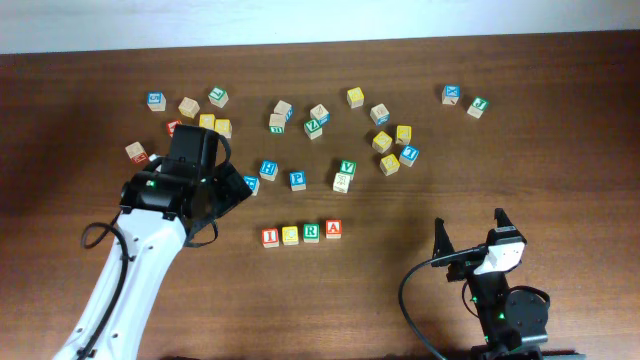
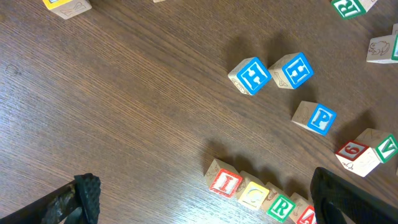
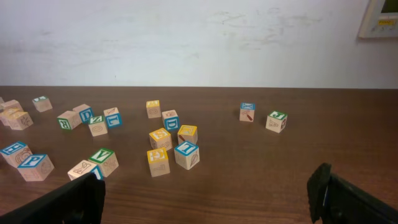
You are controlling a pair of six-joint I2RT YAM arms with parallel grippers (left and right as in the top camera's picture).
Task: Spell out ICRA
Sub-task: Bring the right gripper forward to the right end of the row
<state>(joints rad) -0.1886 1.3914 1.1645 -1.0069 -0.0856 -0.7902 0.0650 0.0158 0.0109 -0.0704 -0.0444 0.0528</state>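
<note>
Four small wooden cubes stand side by side in a row near the table's middle: red I [image 1: 270,237], yellow-faced C [image 1: 290,236], green R [image 1: 311,232] and red A [image 1: 333,229]. The left wrist view shows the same row, I [image 2: 224,183], C [image 2: 255,194], R [image 2: 282,206], and A [image 2: 307,216] cut by the frame edge. My left gripper [image 1: 200,190] is open and empty, up and to the left of the row. My right gripper [image 1: 470,232] is open and empty at the front right, well away from the row.
Many other letter cubes lie scattered across the far half of the table, among them a blue P [image 1: 297,179], a blue H [image 1: 268,169] and a green V [image 1: 347,167]. A blue cube [image 1: 452,95] and a green one [image 1: 478,107] lie at the back right.
</note>
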